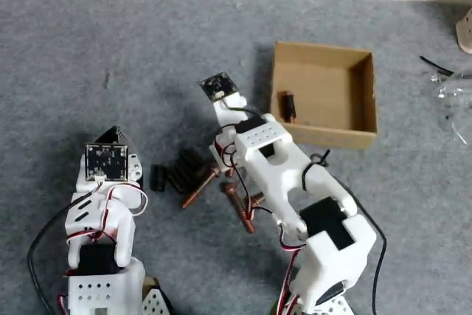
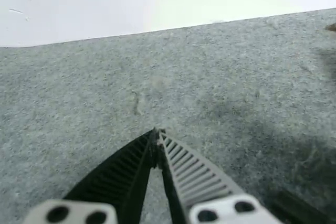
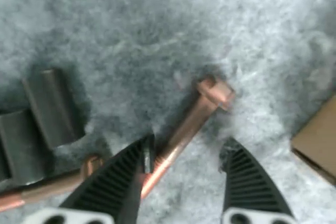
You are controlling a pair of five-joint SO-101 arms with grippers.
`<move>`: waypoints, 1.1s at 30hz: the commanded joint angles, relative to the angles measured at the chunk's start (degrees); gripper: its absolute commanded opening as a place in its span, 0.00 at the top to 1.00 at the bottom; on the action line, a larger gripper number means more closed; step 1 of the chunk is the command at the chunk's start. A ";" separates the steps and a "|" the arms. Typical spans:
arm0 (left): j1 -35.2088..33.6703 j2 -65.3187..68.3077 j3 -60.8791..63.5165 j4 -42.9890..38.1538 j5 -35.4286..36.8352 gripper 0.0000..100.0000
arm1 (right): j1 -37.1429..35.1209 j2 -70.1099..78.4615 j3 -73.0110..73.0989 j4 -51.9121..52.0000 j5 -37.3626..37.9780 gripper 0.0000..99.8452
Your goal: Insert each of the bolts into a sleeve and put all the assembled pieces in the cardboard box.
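My right pincer (image 3: 188,145) hangs low over the grey desk (image 3: 157,24) with its fingers apart. A copper bolt (image 3: 194,116) lies flat on the desk in the gap. Its shaft runs slantwise between the tips, close against the finger on the sleeves' side and clear of the other finger. The hex head lies just beyond the tips. I cannot tell whether the shaft touches that near finger.

On the outer side of the same finger lies a second bolt (image 3: 47,190), its head close to the finger. Just past it two dark sleeves (image 3: 50,106) sit side by side, touching each other. On the opposite side of the pincer, near it but apart, a corner of the box (image 3: 317,140) comes into sight.

From above, I see one assembled piece (image 1: 286,105) inside the box, by the wall nearest my right pincer. A third bolt (image 1: 240,208) lies behind that pincer, partly under the arm. A lone sleeve (image 1: 157,177) lies beside my left arm, a little apart from the other sleeves.

My left pincer (image 2: 156,136) is closed tip to tip on itself, held over bare desk, well apart from the bolts and the box.
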 commanded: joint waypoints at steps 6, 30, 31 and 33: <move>0.75 0.22 1.27 -1.32 0.26 0.99 | 2.24 6.55 -9.10 2.77 -0.62 0.82; 0.66 0.22 1.27 -1.32 0.26 0.99 | 2.77 7.43 -16.31 10.59 -0.35 1.00; 0.66 0.22 1.27 -1.32 0.26 0.99 | 2.77 5.93 -15.87 10.86 -0.35 1.00; 0.57 0.13 1.27 -1.32 0.26 0.99 | 2.86 2.59 -13.32 10.59 -0.26 1.00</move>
